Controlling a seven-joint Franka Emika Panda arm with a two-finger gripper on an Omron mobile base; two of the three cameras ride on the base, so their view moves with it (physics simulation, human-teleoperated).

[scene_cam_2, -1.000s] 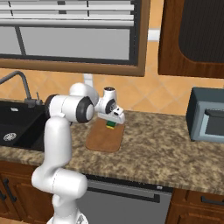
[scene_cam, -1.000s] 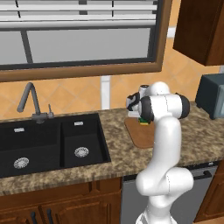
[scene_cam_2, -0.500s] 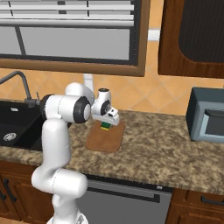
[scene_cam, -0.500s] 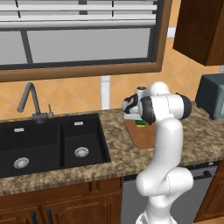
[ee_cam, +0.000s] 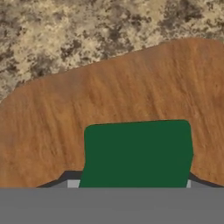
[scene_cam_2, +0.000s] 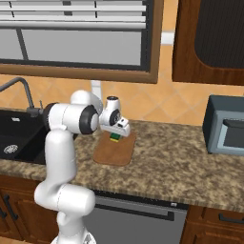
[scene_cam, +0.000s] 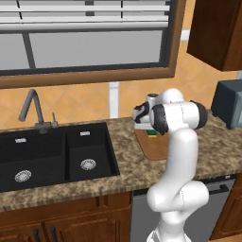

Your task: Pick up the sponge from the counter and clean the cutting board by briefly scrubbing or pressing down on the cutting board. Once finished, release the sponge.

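In the hand view the sponge (ee_cam: 138,153) sits right at the claw (ee_cam: 131,186), its dark green top rising from between the two finger tips, which peek out at either lower corner of it. The claw is clenched on the sponge, a finger on each side. Beneath and beyond the sponge lies the reddish-brown cutting board (ee_cam: 109,96), and past the board's rounded edge the speckled counter (ee_cam: 65,35) begins.

From the right base view, the arm reaches forward and bends down over the board; the gripper (scene_cam_2: 116,136) points at the board's far part, with the sponge (scene_cam_2: 115,137) showing as a small green and yellow block directly under the hand, low on the cutting board (scene_cam_2: 113,152). Whether it presses on the wood or hangs just above I cannot tell. The left base view shows the same: the sponge (scene_cam: 151,134) under the hand at the back of the cutting board (scene_cam: 153,149), on the counter (scene_cam: 127,165) right of the black sink (scene_cam: 52,156).
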